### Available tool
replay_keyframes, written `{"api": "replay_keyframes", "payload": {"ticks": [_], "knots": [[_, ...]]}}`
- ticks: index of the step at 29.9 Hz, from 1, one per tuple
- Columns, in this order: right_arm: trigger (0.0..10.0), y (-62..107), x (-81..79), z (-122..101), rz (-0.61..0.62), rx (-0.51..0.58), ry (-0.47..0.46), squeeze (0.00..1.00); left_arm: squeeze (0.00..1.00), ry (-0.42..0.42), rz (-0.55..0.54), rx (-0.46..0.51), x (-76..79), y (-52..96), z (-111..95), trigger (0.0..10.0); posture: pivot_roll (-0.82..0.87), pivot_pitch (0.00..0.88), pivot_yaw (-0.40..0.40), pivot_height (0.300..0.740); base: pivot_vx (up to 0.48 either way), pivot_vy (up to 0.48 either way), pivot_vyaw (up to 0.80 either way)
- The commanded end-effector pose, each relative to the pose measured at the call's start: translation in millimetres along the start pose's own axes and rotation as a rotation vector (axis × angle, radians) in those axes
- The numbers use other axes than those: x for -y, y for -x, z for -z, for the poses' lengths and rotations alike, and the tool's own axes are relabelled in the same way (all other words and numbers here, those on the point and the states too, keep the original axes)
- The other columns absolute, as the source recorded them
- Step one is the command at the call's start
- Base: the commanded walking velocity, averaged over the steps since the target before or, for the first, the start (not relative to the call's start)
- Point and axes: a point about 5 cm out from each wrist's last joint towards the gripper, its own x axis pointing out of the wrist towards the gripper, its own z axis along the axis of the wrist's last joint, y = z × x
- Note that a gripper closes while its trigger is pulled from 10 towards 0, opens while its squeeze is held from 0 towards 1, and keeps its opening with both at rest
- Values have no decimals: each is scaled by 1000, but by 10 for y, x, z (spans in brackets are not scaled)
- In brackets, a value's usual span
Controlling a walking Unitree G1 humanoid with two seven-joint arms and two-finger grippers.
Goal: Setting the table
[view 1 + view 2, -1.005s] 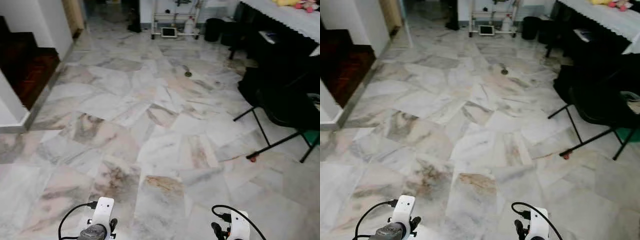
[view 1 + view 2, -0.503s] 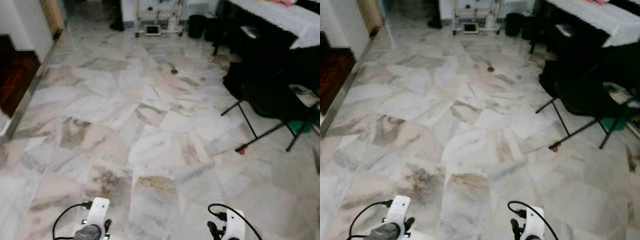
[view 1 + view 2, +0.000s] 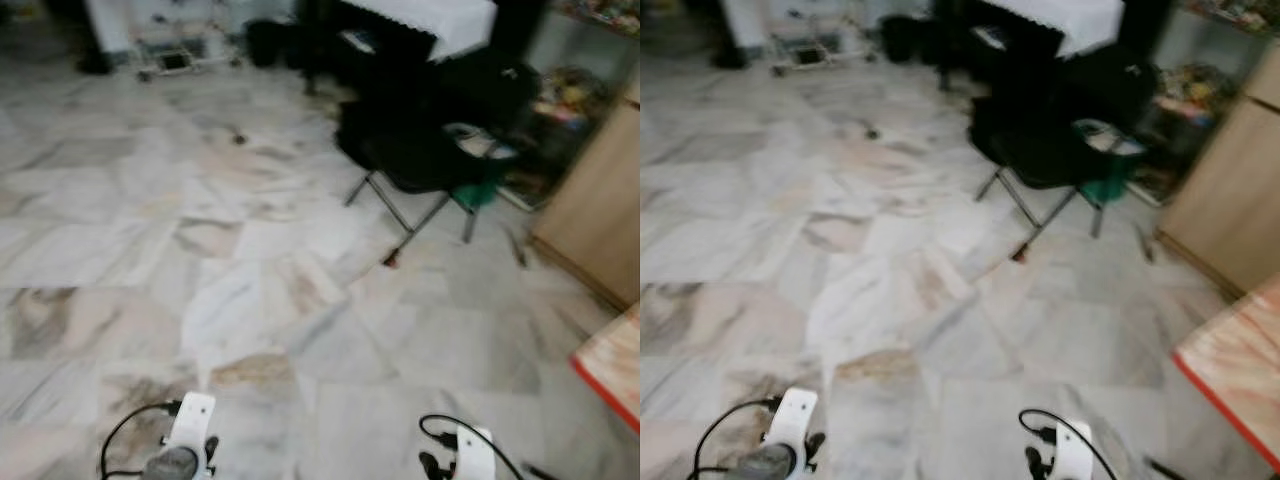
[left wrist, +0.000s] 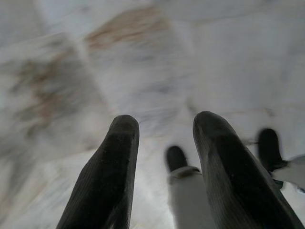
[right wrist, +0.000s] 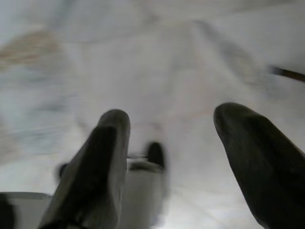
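A corner of a pale tabletop with a red edge (image 3: 612, 366) shows at the lower right, blurred. Both arms hang low over the marble floor (image 3: 250, 300): my left arm (image 3: 187, 443) and my right arm (image 3: 466, 457) at the picture's bottom edge. In the left wrist view my left gripper (image 4: 164, 126) is open, with floor and part of a grey, black-tipped thing below showing between its black fingers. My right gripper (image 5: 174, 117) is open too, its fingers wide apart over the floor. No dishes or cutlery can be made out.
A black folding chair (image 3: 415, 165) stands ahead to the right, with a green thing (image 3: 480, 190) at its side. Behind it is a dark table with a white cloth (image 3: 425, 15). A wooden cabinet (image 3: 595, 215) closes off the right. A wheeled rack (image 3: 175, 45) stands far back.
The whole picture has swung to the right, so the camera has turned. The chair now sits nearer the middle, and the cabinet and red-edged tabletop have come into view. Both arms hang as before.
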Motion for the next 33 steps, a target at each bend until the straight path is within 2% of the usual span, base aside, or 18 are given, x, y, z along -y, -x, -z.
{"api": "replay_keyframes", "payload": {"ticks": [1, 10, 14, 18, 33], "knots": [[10000, -1, -78, 44, -16, -12, -6, 0, 0, -20, -24, -35, -112, 24, 109, 10000, -1, 0, -29, 740, 0, 0, -756], [10000, 2, -90, 65, -13, -22, -6, 0, 0, -36, -11, -36, -91, 26, 123, 10000, -8, 0, -27, 740, 0, 0, -756], [10000, 3, -90, 71, -9, -24, -11, 0, 0, -72, -15, -28, -99, 25, 109, 10000, -5, 0, -26, 740, 0, -69, -753], [10000, -2, -94, 58, -8, -22, -14, 0, 0, -58, -14, -30, -106, 22, 95, 10000, -3, 0, -24, 740, 0, -309, -756], [10000, 6, -89, 85, -5, -31, -16, 0, 0, -47, -11, -23, -114, 17, 63, 10000, 9, 0, -26, 740, 0, 0, -756]]}}
